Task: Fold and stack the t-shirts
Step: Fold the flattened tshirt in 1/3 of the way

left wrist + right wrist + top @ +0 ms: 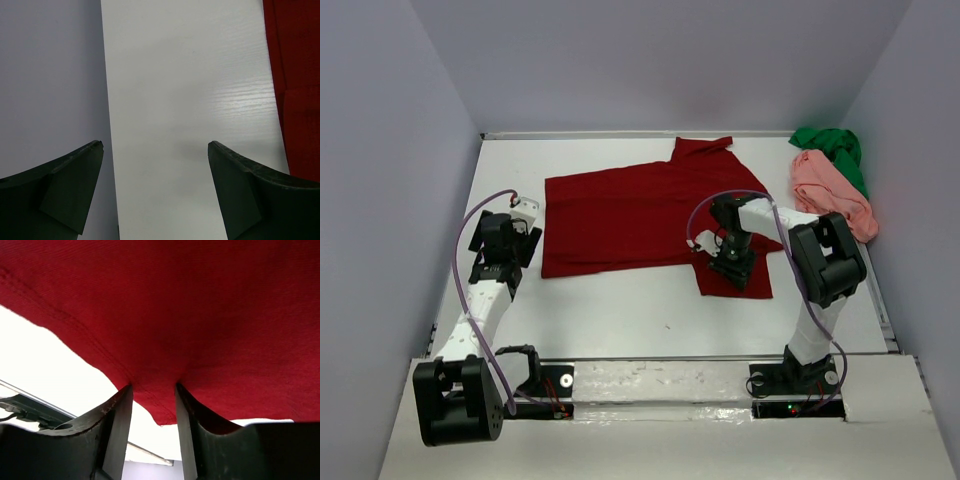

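1. Left: left gripper (155,150). Jaws spread wide with nothing between them, poised over the white table (620,315) just beside the spread shirt's left edge. I judge it waits there to take that side when I call on it.

2. Centre: dark red cloth t-shirt (620,215). Laid mostly flat, one sleeve pointing far, and a flap at its near right.

3. Right of centre: right gripper (154,387). Jaws part open just over that shirt's near right sleeve, the cloth lying flat beneath the fingers. I reckon it is about to grip near the edge so the flap can be carried across as a fold.

4. Far right corner: salmon pink cloth t-shirt (832,195), crumpled. It touches the bright green cloth t-shirt (835,148), heaped just beyond it. Both lie clear of the working area, not yet folded.
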Available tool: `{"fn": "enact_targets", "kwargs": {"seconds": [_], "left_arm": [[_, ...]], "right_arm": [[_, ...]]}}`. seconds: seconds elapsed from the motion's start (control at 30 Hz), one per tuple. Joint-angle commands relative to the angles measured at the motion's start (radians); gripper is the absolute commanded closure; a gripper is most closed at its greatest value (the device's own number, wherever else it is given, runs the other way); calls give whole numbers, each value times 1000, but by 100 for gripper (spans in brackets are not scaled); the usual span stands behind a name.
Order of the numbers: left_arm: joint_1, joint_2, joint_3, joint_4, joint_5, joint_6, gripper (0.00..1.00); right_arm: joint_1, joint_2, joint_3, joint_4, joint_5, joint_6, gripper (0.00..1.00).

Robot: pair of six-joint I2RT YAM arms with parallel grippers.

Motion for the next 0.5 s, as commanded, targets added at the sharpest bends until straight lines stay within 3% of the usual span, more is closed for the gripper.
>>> {"fn": "enact_targets", "kwargs": {"seconds": [0.0, 0.23, 0.47], "left_arm": [[8, -36, 4, 7, 20, 5, 1], [7, -63, 0, -5, 38, 11, 1], [7, -79, -3, -10, 44, 11, 1]], "right_arm": [[13, 104, -42, 212, 10, 14, 56], [57, 140, -8, 214, 33, 43, 57], [94, 77, 1, 190, 26, 40, 48]]}}
